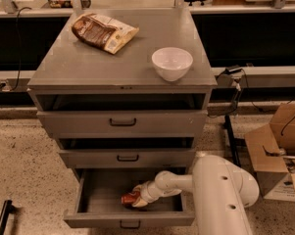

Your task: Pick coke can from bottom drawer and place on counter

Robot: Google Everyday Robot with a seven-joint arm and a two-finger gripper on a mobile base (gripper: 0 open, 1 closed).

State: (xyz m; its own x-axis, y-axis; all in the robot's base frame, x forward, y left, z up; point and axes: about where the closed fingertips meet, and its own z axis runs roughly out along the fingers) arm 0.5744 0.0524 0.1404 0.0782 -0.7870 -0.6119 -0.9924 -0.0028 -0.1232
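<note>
Inside the open bottom drawer (129, 220), the red coke can (128, 198) lies partly hidden behind the robot's end effector (137, 200), and whether that is clamped on it cannot be told. Above the drawer, the grey counter surface (83, 65) carries a white bowl (172, 62) and a snack bag (104, 32). Beside the drawer, a cardboard box (280, 143) on the speckled floor (19, 163) is cut off.

Worktop (88, 65): matt grey metal, slight sheen. Bowl (172, 62): smooth, glossy white. End effector (137, 200): smooth cream plastic, inside the grey metal bottom drawer (98, 220), at the glossy red coke can (128, 198).
</note>
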